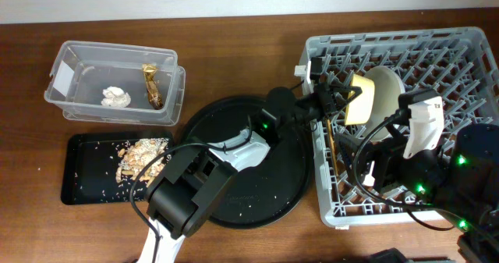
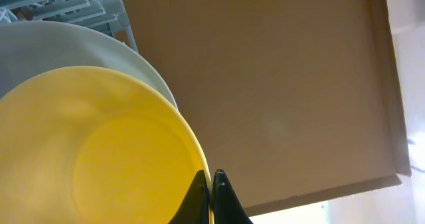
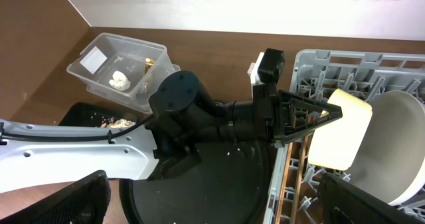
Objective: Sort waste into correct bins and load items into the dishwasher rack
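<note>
My left gripper (image 1: 348, 101) is shut on the rim of the yellow bowl (image 1: 361, 101), holding it on edge inside the grey dishwasher rack (image 1: 468, 44), against the pale grey plate (image 1: 386, 91) that stands upright there. In the left wrist view the fingertips (image 2: 212, 181) pinch the bowl's rim (image 2: 99, 151), with the plate (image 2: 80, 44) behind. Wooden chopsticks (image 1: 334, 150) lie along the rack's left side. My right gripper (image 3: 212, 207) is open and empty above the rack's front. The tissue (image 1: 115, 97) and gold wrapper (image 1: 152, 86) lie in the clear tub (image 1: 70, 60). Food scraps (image 1: 139, 155) lie in the shallow black tray (image 1: 86, 173).
A large round black tray (image 1: 257, 193) with crumbs sits between the shallow tray and the rack, under my left arm. The right arm's base (image 1: 468, 177) stands at the rack's right front. No cups are in view.
</note>
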Tool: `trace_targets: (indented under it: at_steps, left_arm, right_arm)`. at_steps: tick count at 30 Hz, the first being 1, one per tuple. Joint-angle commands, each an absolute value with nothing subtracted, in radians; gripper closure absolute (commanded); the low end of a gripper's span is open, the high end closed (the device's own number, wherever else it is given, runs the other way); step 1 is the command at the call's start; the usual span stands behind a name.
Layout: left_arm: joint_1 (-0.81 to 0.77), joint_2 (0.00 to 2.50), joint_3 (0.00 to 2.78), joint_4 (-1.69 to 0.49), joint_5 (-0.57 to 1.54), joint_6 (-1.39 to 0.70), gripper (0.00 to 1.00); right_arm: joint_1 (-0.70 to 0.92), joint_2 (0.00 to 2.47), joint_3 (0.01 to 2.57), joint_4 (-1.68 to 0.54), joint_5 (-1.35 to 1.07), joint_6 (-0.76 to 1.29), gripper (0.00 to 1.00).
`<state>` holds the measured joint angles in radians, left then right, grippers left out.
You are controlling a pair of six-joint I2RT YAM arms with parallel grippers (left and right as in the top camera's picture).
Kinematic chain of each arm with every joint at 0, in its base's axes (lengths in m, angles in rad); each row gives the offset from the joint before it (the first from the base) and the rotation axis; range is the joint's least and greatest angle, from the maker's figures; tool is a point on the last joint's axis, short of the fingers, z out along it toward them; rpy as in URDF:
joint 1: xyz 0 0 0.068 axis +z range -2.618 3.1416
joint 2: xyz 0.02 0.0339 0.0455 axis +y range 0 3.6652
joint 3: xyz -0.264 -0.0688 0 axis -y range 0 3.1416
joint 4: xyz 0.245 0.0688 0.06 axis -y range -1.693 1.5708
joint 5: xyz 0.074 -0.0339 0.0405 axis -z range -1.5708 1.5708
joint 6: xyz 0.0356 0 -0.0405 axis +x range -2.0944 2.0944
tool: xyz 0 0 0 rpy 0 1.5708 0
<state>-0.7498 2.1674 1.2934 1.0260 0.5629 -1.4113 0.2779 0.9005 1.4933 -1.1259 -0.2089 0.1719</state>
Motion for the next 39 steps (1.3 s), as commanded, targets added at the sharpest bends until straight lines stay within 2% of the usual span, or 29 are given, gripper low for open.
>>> trace_targets:
  at_steps: [1,5,7,9,11,12,13,14,15,16,24,26,28,30,33,35,39]
  left_arm:
    - [-0.751,2.21,1.317,1.034,0.549,-1.479,1.0]
    - [-0.748,2.271,1.317,1.1,0.556,-1.524,1.0]
    - [-0.731,2.272,1.317,1.101,0.566,-1.473,1.0]
    - [-0.67,2.272,1.317,1.11,0.662,-1.381,1.0]
    - [-0.626,2.272,1.317,1.108,0.744,-1.382,0.98]
    - [-0.597,2.272,1.317,1.107,0.785,-1.382,0.94]
    - [-0.579,2.272,1.317,1.106,0.806,-1.382,0.87]
    - [-0.557,2.272,1.317,1.101,0.831,-1.38,0.57]
    - [-0.546,2.272,1.317,1.092,0.843,-1.364,0.19]
    - [-0.537,2.272,1.317,1.076,0.868,-1.356,0.01]
    - [-0.511,2.258,1.317,1.018,0.996,-1.301,0.01]
    - [-0.484,2.211,1.317,0.881,1.034,-1.2,0.01]
    - [-0.442,2.067,1.317,0.47,1.006,-0.904,0.01]
    - [-0.403,1.867,1.325,-0.029,0.807,-0.565,0.01]
    - [-0.378,1.592,1.378,-0.543,0.506,-0.295,0.01]
    - [-0.379,1.416,1.398,-0.759,0.296,-0.233,0.01]
    - [-0.378,1.061,1.398,-0.982,0.036,-0.233,0.01]
  right_arm:
    - [0.282,0.899,1.497,-1.123,-0.214,0.165,0.02]
    - [0.282,0.899,1.497,-1.123,-0.214,0.165,0.02]
    - [0.282,0.899,1.497,-1.123,-0.214,0.165,0.02]
    - [0.282,0.899,1.497,-1.123,-0.214,0.165,0.02]
    - [0.282,0.899,1.497,-1.123,-0.214,0.165,0.02]
    - [0.282,0.899,1.497,-1.123,-0.214,0.165,0.02]
    - [0.282,0.899,1.497,-1.123,-0.214,0.165,0.02]
    - [0.282,0.899,1.497,-1.123,-0.214,0.165,0.02]
    - [0.282,0.899,1.497,-1.123,-0.214,0.165,0.02]
    - [0.282,0.899,1.497,-1.123,-0.214,0.165,0.02]
    - [0.282,0.899,1.497,-1.123,-0.214,0.165,0.02]
    - [0.282,0.899,1.497,-1.123,-0.214,0.165,0.02]
    - [0.282,0.899,1.497,-1.123,-0.214,0.165,0.02]
    - [0.282,0.899,1.497,-1.123,-0.214,0.165,0.02]
    - [0.282,0.899,1.497,-1.123,-0.214,0.165,0.02]
    - [0.282,0.899,1.497,-1.123,-0.214,0.165,0.02]
    - [0.282,0.899,1.497,-1.123,-0.214,0.165,0.02]
